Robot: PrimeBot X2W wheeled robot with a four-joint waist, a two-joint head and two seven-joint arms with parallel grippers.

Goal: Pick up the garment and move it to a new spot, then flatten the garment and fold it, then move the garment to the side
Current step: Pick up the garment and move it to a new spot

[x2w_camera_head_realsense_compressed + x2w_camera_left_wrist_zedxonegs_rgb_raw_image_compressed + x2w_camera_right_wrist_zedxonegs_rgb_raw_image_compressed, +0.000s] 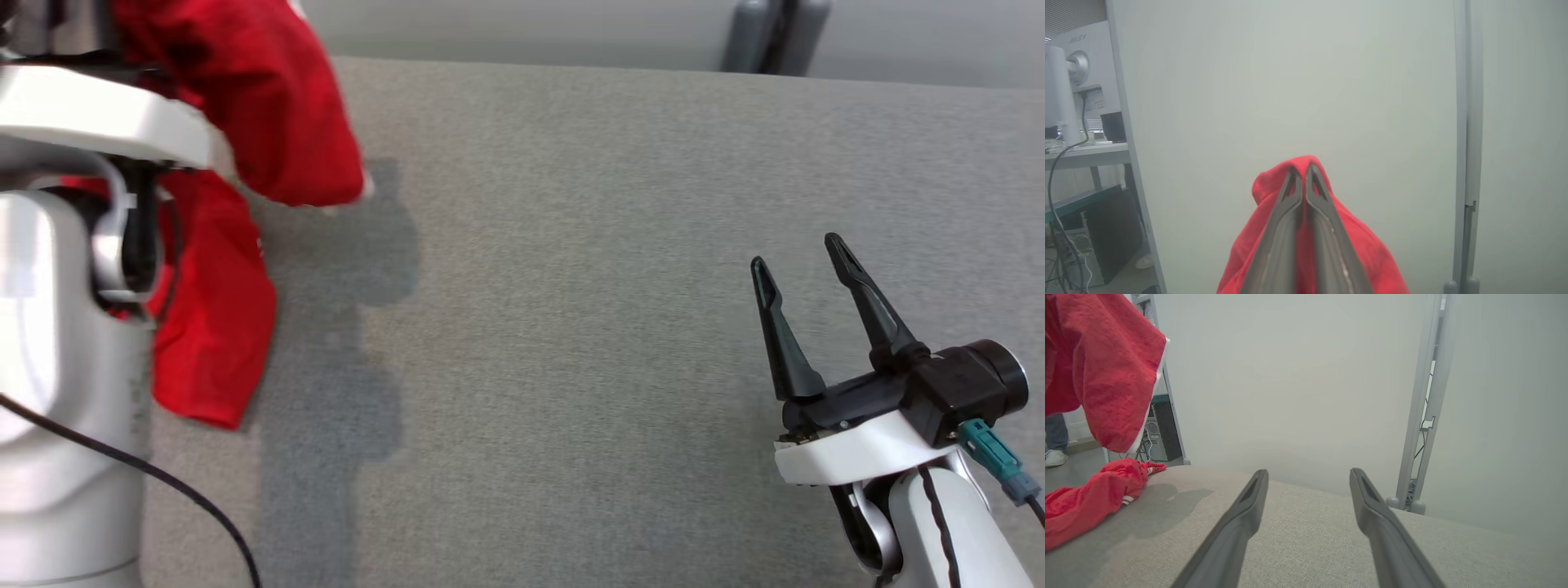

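My left end effector point(1303, 170) pinches the garment point(1367, 249) tight; I'd lift until its tail clears the counter point(612, 327); the right end effector point(796, 255) gapes, empty.

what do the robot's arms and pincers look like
The right pincer and left pincer each have two long, tapering dark grey fingers. The right wrist is glossy white with a black cylindrical housing and a teal connector. The left forearm is white and silver, with a thin black cable across it.
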